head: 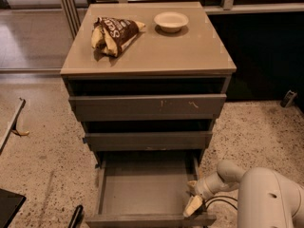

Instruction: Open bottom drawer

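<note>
The bottom drawer [145,189] of the grey cabinet stands pulled out, showing its shallow, bare grey box interior; its narrow plain front [149,220] runs along the lower edge of the view. My gripper [194,201] is at the drawer's right front corner, its pale fingers against the inner right wall just behind the front. The white arm [266,194] reaches in from the lower right.
Above are the middle drawer [148,140] and the scratched top drawer [147,107], both slightly out. On the cabinet top lie a brown snack bag [113,32] and a white bowl [171,21]. Speckled floor surrounds the cabinet; a dark object [9,205] sits at lower left.
</note>
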`<state>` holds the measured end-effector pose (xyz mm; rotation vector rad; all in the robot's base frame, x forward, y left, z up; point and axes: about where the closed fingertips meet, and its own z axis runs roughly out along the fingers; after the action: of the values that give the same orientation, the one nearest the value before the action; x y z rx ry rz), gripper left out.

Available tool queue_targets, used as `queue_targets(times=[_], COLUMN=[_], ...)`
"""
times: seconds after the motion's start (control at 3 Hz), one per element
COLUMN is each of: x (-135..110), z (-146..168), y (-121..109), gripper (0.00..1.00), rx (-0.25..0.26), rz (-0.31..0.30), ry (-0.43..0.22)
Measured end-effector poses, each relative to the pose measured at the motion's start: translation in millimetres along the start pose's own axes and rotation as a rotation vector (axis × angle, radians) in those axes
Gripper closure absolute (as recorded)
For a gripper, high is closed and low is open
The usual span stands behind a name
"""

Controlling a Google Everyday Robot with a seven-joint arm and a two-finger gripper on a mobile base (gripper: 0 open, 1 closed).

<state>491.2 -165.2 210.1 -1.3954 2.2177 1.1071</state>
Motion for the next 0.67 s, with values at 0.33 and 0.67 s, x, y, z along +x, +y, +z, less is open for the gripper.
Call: queue_targets(times=[0.33, 0.67], x=[2.5, 3.9], z=[0.9, 7.1], y=[2.0, 2.7], gripper=[0.19, 0.42], rx=[-0.002, 0.003], rz=[0.014, 0.031], ry=[-0.01, -0.026])
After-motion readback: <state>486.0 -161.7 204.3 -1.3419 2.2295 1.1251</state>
